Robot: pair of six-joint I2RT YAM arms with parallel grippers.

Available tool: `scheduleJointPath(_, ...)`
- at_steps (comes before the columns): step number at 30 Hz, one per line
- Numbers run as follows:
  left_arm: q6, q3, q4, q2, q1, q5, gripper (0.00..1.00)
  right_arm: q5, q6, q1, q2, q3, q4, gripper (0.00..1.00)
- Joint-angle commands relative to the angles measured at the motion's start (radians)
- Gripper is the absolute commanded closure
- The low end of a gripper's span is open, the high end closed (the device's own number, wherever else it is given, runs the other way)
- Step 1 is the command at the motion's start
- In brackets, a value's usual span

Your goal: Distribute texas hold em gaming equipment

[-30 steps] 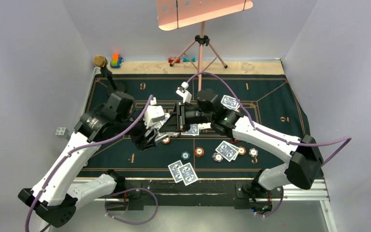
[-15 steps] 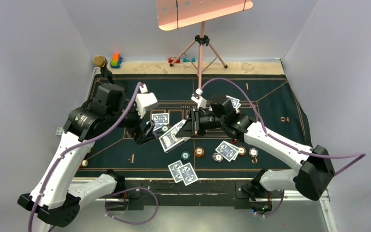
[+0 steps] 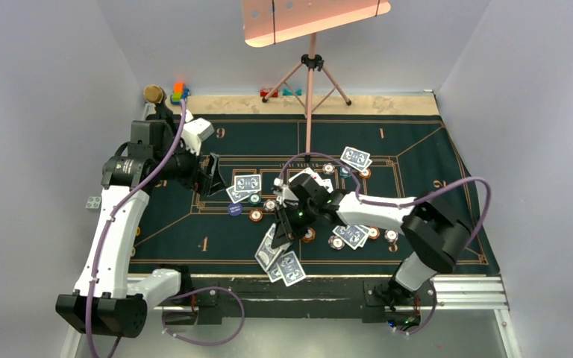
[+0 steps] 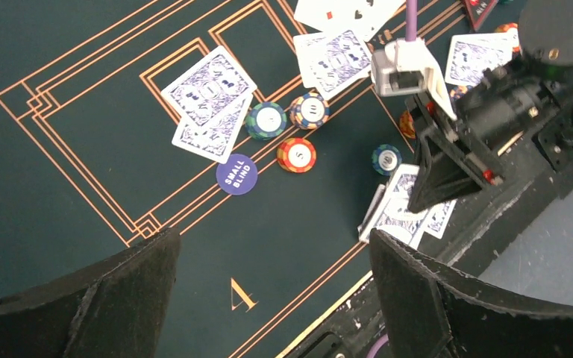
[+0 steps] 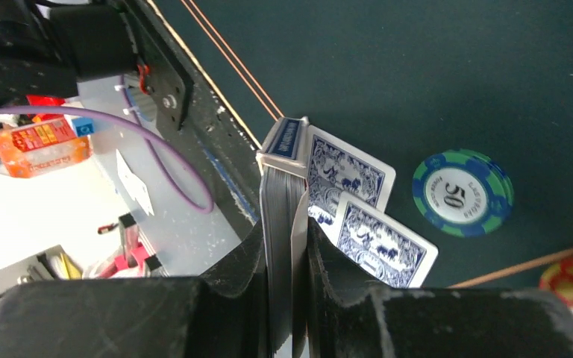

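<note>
**Right gripper** (image 5: 287,237): the jaws are clamped on the deck (image 5: 280,175), which is held edge-on. The card backs are blue with a white border. The deck sits low over the near edge of the mat (image 3: 194,224), directly above two cards (image 5: 365,216) that lie face down and overlapping. Whether the deck touches these two cards cannot be told. A blue-green "50" chip (image 5: 462,192) lies near them on the mat, not touching.

**Left gripper** (image 4: 272,250): the jaws stand wide apart with nothing between them. The gripper is raised above the left half of the mat, well apart from the deck.

**Below the left gripper:**
- A card pair (image 4: 209,104) lies face down, overlapping.
- A green chip (image 4: 267,119) sits just beside the pair, with a second chip (image 4: 310,110) next to it.
- An orange chip (image 4: 296,154) and the SMALL BLIND disc (image 4: 236,174) lie slightly nearer.

**Right half of the mat, top view:**
- One far pair (image 3: 356,156) lies toward the far side.
- One near pair (image 3: 351,233) lies within a chip row (image 3: 392,236).
</note>
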Motion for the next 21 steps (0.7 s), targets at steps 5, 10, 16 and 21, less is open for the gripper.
scheduleJointPath(5,-0.060,-0.094,0.196,-0.021,0.033,-0.091,0.00,-0.035,-0.075,0.028,0.108,-0.009,0.121,0.88)
scheduleJointPath(10,-0.092,-0.197,0.333,-0.052,0.037,-0.159,0.00,-0.012,-0.092,0.035,0.156,-0.022,0.079,0.56)
scheduleJointPath(16,-0.085,-0.270,0.422,-0.073,0.041,-0.217,0.00,0.115,-0.124,0.042,0.094,-0.015,-0.072,0.33)
scheduleJointPath(21,-0.112,-0.284,0.457,-0.054,0.044,-0.284,0.00,0.195,-0.149,0.041,-0.044,0.038,-0.248,0.22)
